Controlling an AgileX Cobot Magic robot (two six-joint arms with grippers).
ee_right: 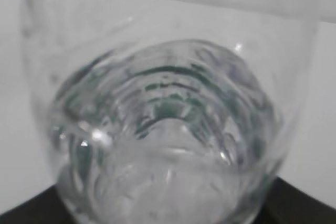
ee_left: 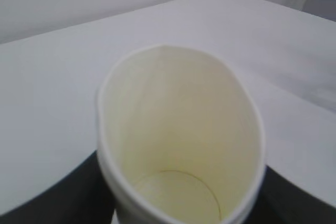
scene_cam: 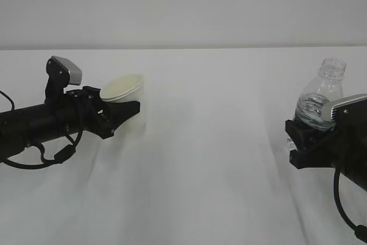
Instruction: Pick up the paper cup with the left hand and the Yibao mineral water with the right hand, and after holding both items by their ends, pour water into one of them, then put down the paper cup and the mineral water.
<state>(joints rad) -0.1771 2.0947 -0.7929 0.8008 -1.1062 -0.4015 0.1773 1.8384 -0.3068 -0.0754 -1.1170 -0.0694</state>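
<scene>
Both picks look done: my left hand has its jaws closed on the paper cup at 9 o'clock, my right hand clamps the uncapped Yibao mineral water at 3 o'clock. Cup interior dry; pouring and set-down on the counter remain.
</scene>
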